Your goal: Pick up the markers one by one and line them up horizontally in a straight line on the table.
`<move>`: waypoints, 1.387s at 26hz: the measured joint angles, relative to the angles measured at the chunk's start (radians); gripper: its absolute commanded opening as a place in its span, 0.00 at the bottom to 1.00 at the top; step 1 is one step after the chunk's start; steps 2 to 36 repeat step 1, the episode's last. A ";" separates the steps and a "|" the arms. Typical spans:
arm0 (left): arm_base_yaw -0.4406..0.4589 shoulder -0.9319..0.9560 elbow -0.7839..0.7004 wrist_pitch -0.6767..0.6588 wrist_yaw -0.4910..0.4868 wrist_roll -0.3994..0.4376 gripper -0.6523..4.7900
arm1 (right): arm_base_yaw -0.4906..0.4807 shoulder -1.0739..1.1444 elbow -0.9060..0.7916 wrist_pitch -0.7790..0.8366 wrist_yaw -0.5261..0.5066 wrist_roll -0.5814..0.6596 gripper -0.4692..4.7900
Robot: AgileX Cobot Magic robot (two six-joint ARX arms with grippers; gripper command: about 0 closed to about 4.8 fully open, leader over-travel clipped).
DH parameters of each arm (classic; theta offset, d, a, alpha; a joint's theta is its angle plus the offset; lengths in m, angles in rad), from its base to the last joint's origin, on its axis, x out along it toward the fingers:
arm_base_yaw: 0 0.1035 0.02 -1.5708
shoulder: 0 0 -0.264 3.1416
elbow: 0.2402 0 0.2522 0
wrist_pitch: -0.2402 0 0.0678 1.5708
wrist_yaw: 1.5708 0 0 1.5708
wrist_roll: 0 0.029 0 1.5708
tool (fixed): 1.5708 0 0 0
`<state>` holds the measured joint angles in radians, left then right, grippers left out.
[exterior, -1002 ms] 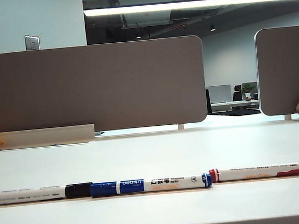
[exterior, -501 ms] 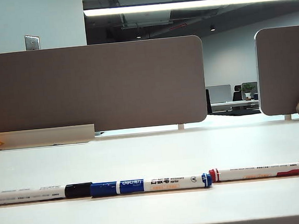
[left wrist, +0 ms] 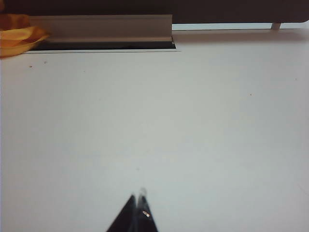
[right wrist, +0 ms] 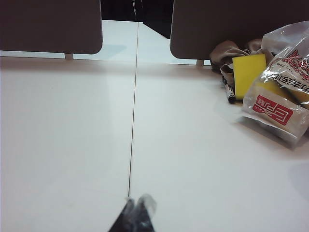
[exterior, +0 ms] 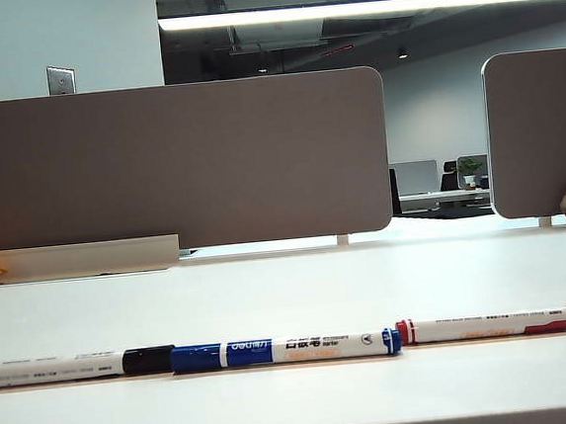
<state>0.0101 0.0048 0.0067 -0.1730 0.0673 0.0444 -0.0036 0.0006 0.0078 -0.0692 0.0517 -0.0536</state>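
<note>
Surroundings: brown-grey partition panels (exterior: 175, 167) stand behind the wide white table (exterior: 290, 291); a clear plastic bag (right wrist: 280, 104) and yellow sponge (right wrist: 247, 71) lie far off.
Markers: the black-capped marker (exterior: 76, 367), blue-capped marker (exterior: 285, 350) and red-capped marker (exterior: 503, 324) lie end to end (one straight row).
My pincers: left gripper (left wrist: 137, 212) and right gripper (right wrist: 136, 212) are closed, empty, above bare table.
Change: nothing has moved.

smooth matt white table (exterior: 290, 291); glossy plastic markers (exterior: 285, 350).
</note>
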 measured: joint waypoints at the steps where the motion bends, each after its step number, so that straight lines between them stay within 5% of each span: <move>1: 0.000 0.000 0.000 0.000 0.000 0.000 0.11 | 0.000 0.000 0.000 0.000 0.000 0.000 0.09; 36: 0.000 0.000 0.000 0.000 0.000 0.000 0.11 | 0.000 0.000 0.000 0.000 0.000 0.000 0.09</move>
